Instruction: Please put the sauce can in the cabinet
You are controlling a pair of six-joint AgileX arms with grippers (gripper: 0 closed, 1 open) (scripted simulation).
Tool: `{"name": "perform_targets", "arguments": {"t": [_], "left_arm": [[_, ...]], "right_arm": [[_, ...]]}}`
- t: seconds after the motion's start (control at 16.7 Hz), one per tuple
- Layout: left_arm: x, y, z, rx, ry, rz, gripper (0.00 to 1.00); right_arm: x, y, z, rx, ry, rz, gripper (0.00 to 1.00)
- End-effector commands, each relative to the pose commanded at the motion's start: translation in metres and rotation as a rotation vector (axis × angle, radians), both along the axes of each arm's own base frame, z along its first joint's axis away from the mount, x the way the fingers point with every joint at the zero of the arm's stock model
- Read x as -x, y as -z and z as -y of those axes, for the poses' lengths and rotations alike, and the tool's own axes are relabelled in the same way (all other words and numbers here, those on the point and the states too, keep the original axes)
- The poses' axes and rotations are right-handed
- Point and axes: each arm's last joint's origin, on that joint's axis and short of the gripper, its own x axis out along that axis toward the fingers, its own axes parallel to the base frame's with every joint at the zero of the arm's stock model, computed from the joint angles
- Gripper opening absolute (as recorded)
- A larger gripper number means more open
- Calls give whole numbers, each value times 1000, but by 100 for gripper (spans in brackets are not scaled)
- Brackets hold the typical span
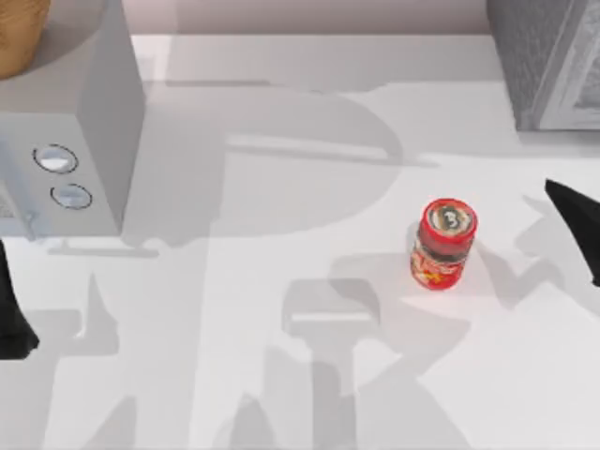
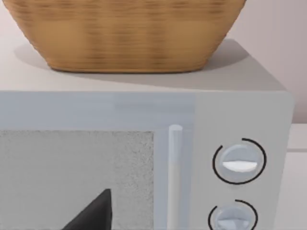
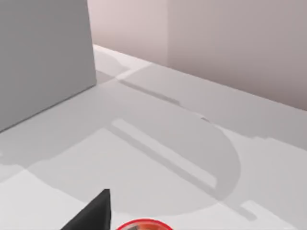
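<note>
Sauce can (image 1: 444, 241) upright on table (image 1: 281, 309), right of centre, well apart from cabinet (image 1: 548, 61) at far right corner. Right gripper (image 1: 577, 225) near can, not touching. Left gripper (image 1: 14, 319) at left edge. Claw state of both: cannot tell.

Sauce can (image 1: 443, 242) right of centre, cabinet (image 1: 544, 61) behind it, far right.

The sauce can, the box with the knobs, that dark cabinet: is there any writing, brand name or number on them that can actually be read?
None can be read.
Sauce can: the red-yellow label bears marks, too blurred to read; so is the mark on its red-rimmed lid.
Light-grey box with two round knobs: no lettering by the knobs.
Cabinet: speckled surface, no text.
</note>
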Motion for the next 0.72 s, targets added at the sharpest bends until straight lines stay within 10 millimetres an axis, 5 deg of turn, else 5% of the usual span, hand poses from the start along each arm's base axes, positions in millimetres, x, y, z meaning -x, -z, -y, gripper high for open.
{"name": "perform_targets", "arguments": {"t": [0.18,0.42,0.72], "left_arm": [[0,0,0,0,0,0,100],[0,0,0,0,0,0,100],[0,0,0,0,0,0,100]], "right_arm": [[-46,18,0,-20,-196,-25,100],[-100,67,1,-64,-454,-29,100],[-137,143,3,-122,-720,12,100]]}}
